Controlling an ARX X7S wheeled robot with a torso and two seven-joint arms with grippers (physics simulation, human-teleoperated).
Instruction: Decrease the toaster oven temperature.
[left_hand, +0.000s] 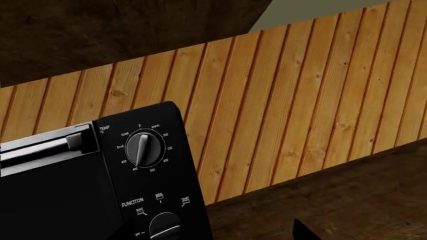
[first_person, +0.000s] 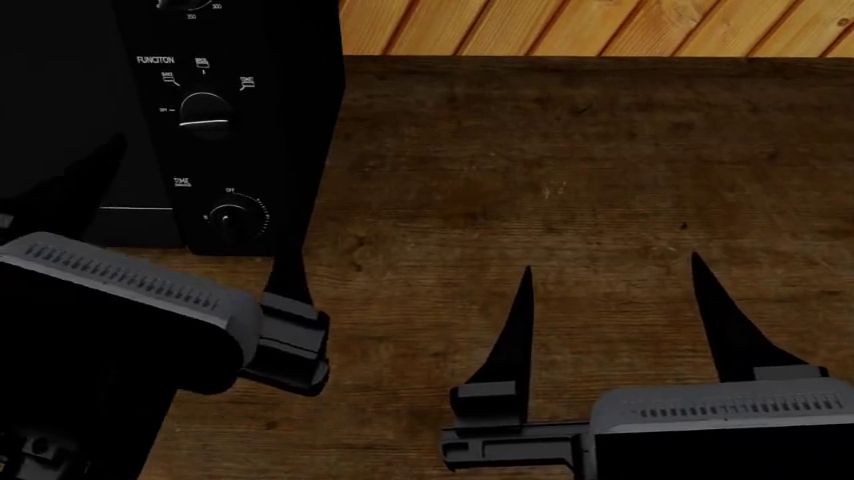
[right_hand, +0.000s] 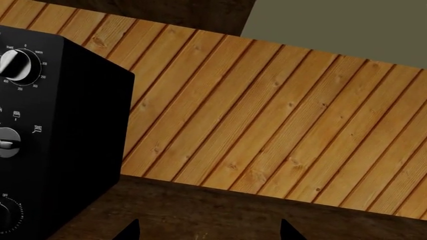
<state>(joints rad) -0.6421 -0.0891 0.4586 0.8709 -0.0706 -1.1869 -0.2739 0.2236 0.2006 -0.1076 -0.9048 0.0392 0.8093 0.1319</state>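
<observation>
Currently the toaster oven (first_person: 200, 120) stands at the far left of the dark wooden counter (first_person: 561, 180), backed against the plank wall (left_hand: 287, 110), its control column facing the robot. Top to bottom: TEMP knob (left_hand: 141, 149), FUNCTION knob (first_person: 204, 110), TIME knob (first_person: 230, 217). In the head view the TEMP knob is almost cut off at the upper edge, so the left wrist view is the useful one: its pointer sits toward the 400 end of the scale. Left gripper (first_person: 287, 300) hangs just in front of the oven's lower right corner, below the dials, touching nothing; both fingers show, spread wide apart. Likely staged there because it is the nearer arm. Right gripper (first_person: 614, 300) rests low over bare counter, fingers spread wide and empty, well apart from the oven, apparently parked clear. Knob not yet contacted.
</observation>
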